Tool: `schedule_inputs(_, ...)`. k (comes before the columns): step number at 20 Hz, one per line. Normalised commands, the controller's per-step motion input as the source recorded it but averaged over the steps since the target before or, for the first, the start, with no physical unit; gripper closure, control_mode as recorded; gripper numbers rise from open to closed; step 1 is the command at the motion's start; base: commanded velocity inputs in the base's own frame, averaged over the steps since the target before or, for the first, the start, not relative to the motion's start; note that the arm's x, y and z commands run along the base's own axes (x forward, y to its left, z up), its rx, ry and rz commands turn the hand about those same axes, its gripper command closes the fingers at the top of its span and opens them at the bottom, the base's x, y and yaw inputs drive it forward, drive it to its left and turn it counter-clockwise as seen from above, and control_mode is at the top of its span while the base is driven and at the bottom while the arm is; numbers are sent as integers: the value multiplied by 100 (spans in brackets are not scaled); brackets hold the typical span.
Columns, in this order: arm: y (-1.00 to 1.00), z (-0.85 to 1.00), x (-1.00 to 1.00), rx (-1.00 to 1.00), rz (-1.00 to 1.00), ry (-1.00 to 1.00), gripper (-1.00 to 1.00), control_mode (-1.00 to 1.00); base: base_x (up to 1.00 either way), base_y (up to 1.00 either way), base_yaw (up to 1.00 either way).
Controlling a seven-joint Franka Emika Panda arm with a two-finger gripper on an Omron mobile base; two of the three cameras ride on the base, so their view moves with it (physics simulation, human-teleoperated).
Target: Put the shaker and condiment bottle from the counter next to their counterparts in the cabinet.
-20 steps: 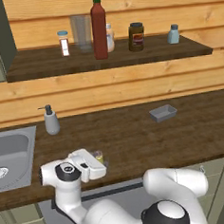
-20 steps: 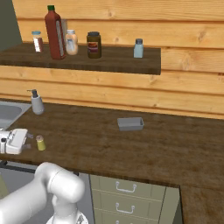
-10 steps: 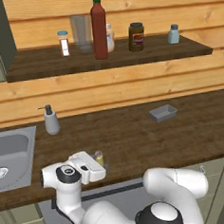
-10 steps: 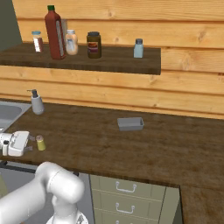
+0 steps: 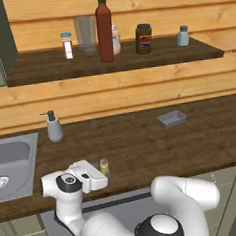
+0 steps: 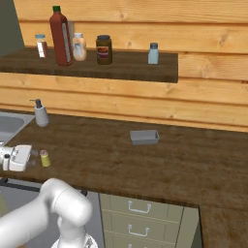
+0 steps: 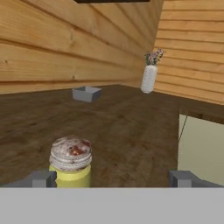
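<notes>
The tiny yellow-green shaker (image 5: pixel 104 166) (image 6: pixel 44 158) stands upright near the front edge of the dark wood counter (image 5: pixel 142 143). My gripper (image 5: pixel 99 174) (image 6: pixel 30 157) is low over the counter, level with the shaker and open. In the hand view the shaker (image 7: pixel 71 162) sits just inside the left fingertip (image 7: pixel 43 178), untouched, with a wide gap to the right one. The tall red bottle (image 5: pixel 103 31) (image 6: pixel 61 34) stands on the cabinet shelf (image 5: pixel 110 60), right beside the cream bottle (image 5: pixel 116 40) (image 6: pixel 79 47). The pale blue shaker (image 5: pixel 183 35) (image 6: pixel 153 53) is at the shelf's right end.
A grey pump dispenser (image 5: pixel 53 127) stands by the steel sink (image 5: pixel 11 166). A small grey tray (image 5: pixel 171 119) (image 7: pixel 86 93) lies further along the counter, a white vase (image 7: pixel 148 76) beyond it. The shelf also holds a dark jar (image 5: pixel 143 38), a glass (image 5: pixel 86 34) and a small labelled shaker (image 5: pixel 67 45).
My hand has sunk slightly toward the counter beside the shaker. Everything else stays where it was.
</notes>
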Motion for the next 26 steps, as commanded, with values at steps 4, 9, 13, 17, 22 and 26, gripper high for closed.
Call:
schedule_inputs(4, 8, -13, 23, 0, 0, 2, -100, -100, 0, 0, 0)
schedule_inputs(9, 2, -25, 15, 0, 0, 0, -100, -100, 0, 0, 0)
schedule_inputs(13, 5, -6, 19, 0, 0, 1, -100, -100, 0, 0, 0)
schedule_inputs(17, 0, -4, 13, 0, 0, 1, -100, -100, 0, 0, 0)
schedule_inputs(22, 0, -1, 3, 0, 0, 3, -100, -100, 0, 0, 0)
schedule_inputs(26, 0, 0, 10, 0, 0, 5, -100, -100, 0, 0, 0)
